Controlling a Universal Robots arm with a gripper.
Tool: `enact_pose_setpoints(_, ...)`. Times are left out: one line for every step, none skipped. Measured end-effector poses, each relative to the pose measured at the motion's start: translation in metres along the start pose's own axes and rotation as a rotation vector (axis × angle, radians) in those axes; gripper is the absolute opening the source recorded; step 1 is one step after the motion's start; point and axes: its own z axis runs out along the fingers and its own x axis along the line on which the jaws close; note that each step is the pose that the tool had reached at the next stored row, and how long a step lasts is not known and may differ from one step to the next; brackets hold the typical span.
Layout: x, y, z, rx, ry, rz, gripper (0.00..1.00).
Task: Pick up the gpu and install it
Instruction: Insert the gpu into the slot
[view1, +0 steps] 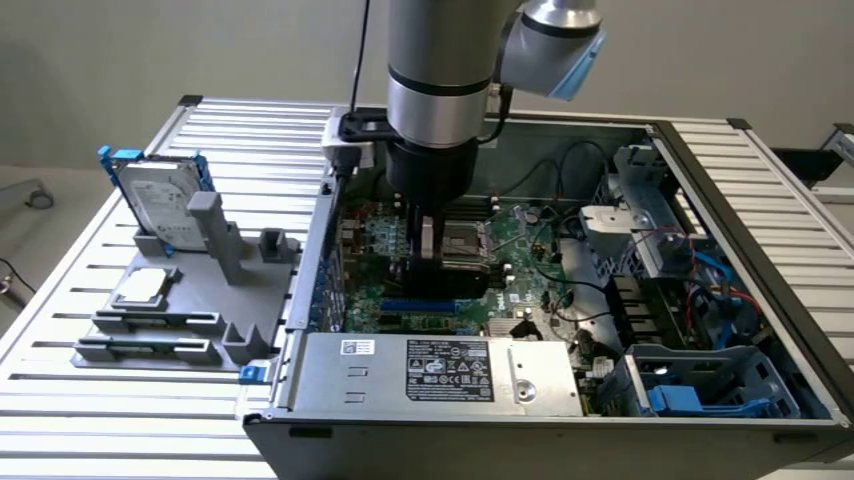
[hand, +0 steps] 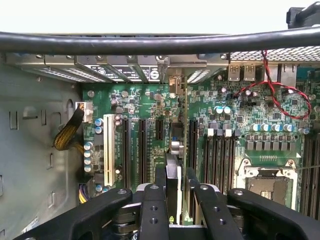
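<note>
Pickup looks done: the hand (hand: 174, 176) is pinched on the graphics card (hand: 175, 150), a thin board held edge-on between two black ribbed fingers (hand: 160, 175). It sits down inside the open computer case (view1: 534, 445), low over the green motherboard (hand: 150, 100). In the exterior view the graphics card's matte black, round-cornered cover hangs just below the hand, and its far end reaches toward the perforated metal slot covers (hand: 100, 70) ahead of the hand. Whether its edge sits in a long black socket beneath the hand cannot be told, so I judge the install unfinished, the grip not yet let go.
</note>
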Motion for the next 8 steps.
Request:
enact_pose_setpoints(0.0, 0.0, 0.0004, 0.0005, -0.0001, -0.001, 0.26)
enact_pose_setpoints(0.0, 0.0, 0.0007, 0.0011, 0.0001, -0.002, 0.26)
enact_pose_setpoints(0.0, 0.0, 0.001, 0.0022, 0.0002, -0.002, 0.26)
enact_pose_setpoints(0.0, 0.0, 0.0016, 0.0036, 0.0, -0.002, 0.26)
enact_pose_setpoints(-0.0001, 0.0, 0.0023, 0.0051, -0.0001, -0.002, 0.26)
enact_pose_setpoints(-0.0001, 0.0, 0.003, 0.0067, 0.0, -0.002, 0.26)
enact_pose_setpoints(-0.0001, 0.0, 0.0038, 0.0083, 0.0001, -0.002, 0.26)
enact_pose_setpoints(-0.0001, 0.0001, 0.0046, 0.0097, 0.0001, -0.002, 0.26)
